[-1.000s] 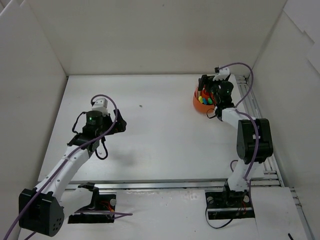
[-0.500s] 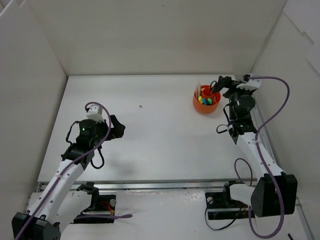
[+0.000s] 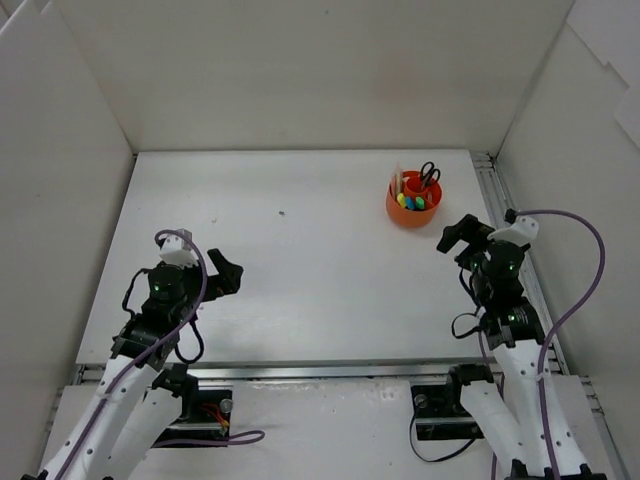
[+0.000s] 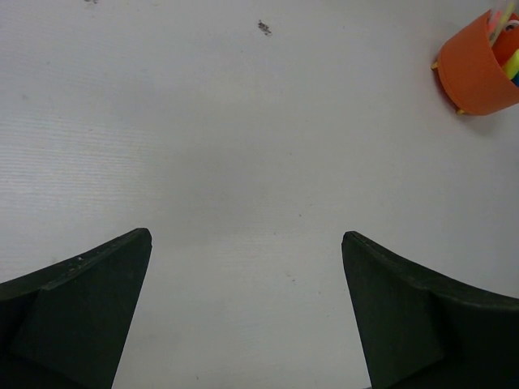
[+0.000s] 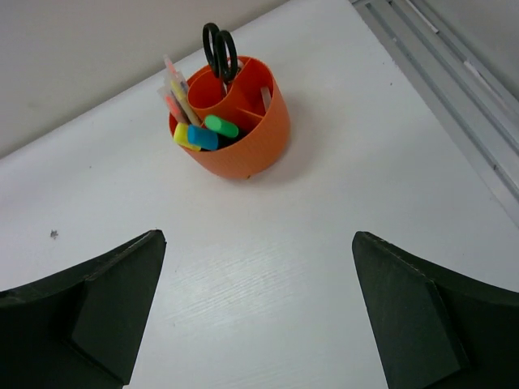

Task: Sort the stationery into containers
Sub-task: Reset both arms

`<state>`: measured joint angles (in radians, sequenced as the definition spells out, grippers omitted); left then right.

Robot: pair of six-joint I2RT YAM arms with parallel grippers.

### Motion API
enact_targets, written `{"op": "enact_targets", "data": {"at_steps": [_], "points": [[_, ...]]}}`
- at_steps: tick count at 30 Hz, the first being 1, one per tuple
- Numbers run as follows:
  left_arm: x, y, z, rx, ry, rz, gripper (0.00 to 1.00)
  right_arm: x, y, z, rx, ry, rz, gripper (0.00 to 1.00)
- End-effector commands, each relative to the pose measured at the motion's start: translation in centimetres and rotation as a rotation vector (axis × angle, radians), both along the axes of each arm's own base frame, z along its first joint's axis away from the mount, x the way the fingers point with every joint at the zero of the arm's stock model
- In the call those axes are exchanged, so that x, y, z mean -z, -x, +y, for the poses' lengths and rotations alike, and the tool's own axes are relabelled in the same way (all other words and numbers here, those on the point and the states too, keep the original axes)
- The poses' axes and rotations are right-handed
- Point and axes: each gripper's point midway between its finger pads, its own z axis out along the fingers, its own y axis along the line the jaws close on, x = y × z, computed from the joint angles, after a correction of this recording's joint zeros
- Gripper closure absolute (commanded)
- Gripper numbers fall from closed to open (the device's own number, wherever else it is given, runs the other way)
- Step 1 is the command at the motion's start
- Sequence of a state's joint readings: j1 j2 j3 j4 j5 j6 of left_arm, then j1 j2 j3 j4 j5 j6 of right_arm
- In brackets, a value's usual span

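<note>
Cup (image 3: 413, 203), orange and upright at the upper right of the overhead frame, holds scissors (image 5: 219, 47) handles-up in its rear compartment, with highlighters (image 5: 203, 134) showing yellow, blue and green ends and thin pens (image 5: 174, 89) toward its left side. I see the left gripper (image 4: 246, 236) over the table (image 3: 300, 250) at lower left, jaws wide and empty, well apart from the cup; the right gripper (image 5: 259, 236), at centre right below the cup, is likewise spread wide, holding nothing.
</note>
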<state>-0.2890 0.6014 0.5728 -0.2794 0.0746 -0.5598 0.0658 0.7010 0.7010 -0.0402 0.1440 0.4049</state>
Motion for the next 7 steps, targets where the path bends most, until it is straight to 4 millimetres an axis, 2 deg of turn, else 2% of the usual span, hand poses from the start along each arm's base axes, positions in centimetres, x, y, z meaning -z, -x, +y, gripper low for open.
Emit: {"op": "enact_targets", "data": {"at_steps": [1, 4, 7], "points": [[-0.8, -0.1, 2.1, -0.121, -0.030, -0.001, 0.00, 0.5, 1.6, 0.7, -0.018, -0.068, -0.030, 0.02], [-1.5, 0.2, 3.2, -0.162, -0.062, -0.011, 0.01, 1.5, 2.7, 0.4, -0.009, -0.057, -0.031, 0.02], [-2.4, 0.3, 3.4, -0.163, -0.061, -0.049, 0.00, 2.0, 3.4, -0.3, 0.024, -0.044, -0.032, 0.02]]}}
